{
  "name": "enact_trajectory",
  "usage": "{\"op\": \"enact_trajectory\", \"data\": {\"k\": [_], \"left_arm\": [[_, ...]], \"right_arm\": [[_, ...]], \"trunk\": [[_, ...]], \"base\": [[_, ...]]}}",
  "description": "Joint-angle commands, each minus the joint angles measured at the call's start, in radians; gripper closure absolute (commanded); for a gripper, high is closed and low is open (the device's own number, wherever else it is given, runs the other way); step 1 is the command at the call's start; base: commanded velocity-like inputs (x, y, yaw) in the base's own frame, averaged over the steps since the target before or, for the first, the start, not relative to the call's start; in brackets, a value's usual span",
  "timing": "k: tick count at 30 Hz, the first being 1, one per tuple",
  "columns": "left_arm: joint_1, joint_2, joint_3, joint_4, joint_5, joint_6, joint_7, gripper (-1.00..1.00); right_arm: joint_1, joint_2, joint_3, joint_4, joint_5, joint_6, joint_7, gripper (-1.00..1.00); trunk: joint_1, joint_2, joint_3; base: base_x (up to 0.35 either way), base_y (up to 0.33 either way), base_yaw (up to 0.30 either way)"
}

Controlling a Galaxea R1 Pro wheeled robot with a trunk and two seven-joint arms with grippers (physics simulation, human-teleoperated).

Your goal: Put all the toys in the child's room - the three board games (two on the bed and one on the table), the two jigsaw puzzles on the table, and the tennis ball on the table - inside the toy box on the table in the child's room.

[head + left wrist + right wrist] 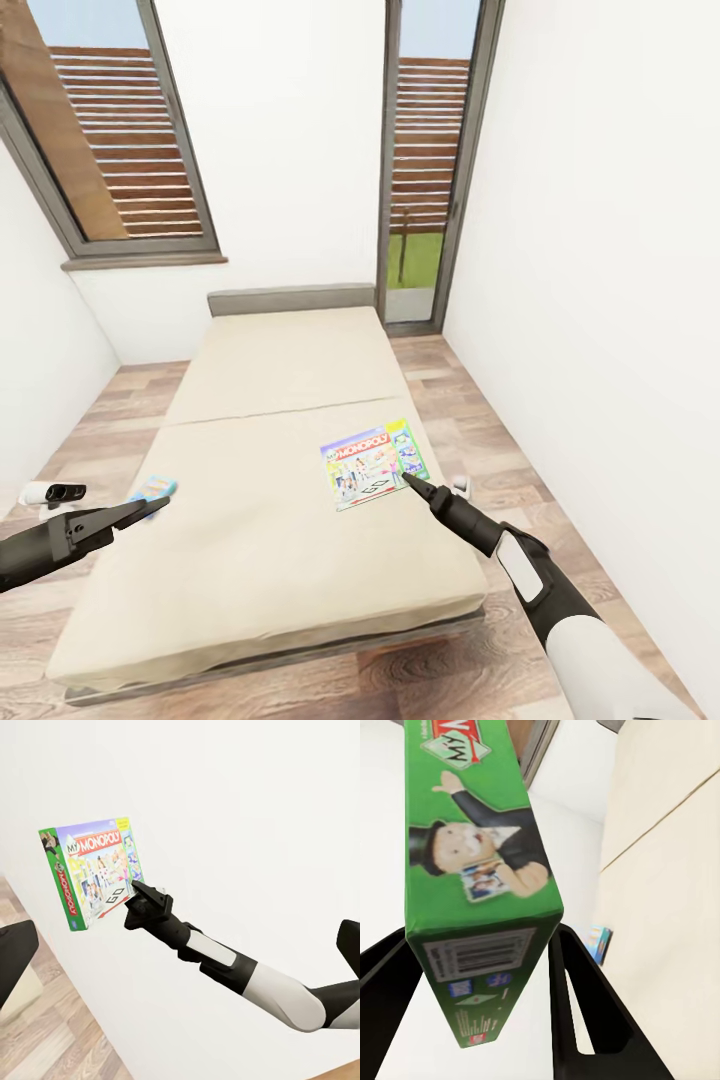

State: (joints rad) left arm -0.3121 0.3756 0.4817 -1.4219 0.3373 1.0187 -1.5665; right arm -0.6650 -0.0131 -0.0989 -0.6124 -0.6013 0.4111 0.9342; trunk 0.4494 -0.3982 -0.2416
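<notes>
Right claw [410,482] is clamped on the edge of the Monopoly board game [375,465], lifted over the bed [270,560], and such a thin pinch could let it swing or slip, while the left claw [150,507], whose grip I can't read, hovers near the small blue game [153,488].

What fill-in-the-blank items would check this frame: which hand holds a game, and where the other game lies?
1. The Monopoly box is gripped by the ____ hand.
2. The small blue game lies on the ____.
3. The side of the box between the right hand's fingers is ____ in colour.

Missing words: right; bed; green
</notes>
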Motion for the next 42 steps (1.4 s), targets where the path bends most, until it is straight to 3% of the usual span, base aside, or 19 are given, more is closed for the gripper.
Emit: {"op": "enact_trajectory", "data": {"k": [1, 42], "left_arm": [[-0.001, 0.0, 0.0, 0.0, -0.001, 0.011, -0.004, -1.0], [-0.001, 0.0, 0.0, 0.0, -0.001, 0.011, -0.004, -1.0]], "right_arm": [[-0.001, 0.0, -0.001, 0.0, -0.006, 0.008, 0.001, 1.0], [-0.001, 0.003, -0.001, 0.0, -0.006, 0.008, 0.0, 1.0]], "trunk": [[0.001, -0.002, 0.0], [0.001, -0.002, 0.068]], "base": [[0.0, 0.0, 0.062], [0.0, 0.0, 0.062]]}}
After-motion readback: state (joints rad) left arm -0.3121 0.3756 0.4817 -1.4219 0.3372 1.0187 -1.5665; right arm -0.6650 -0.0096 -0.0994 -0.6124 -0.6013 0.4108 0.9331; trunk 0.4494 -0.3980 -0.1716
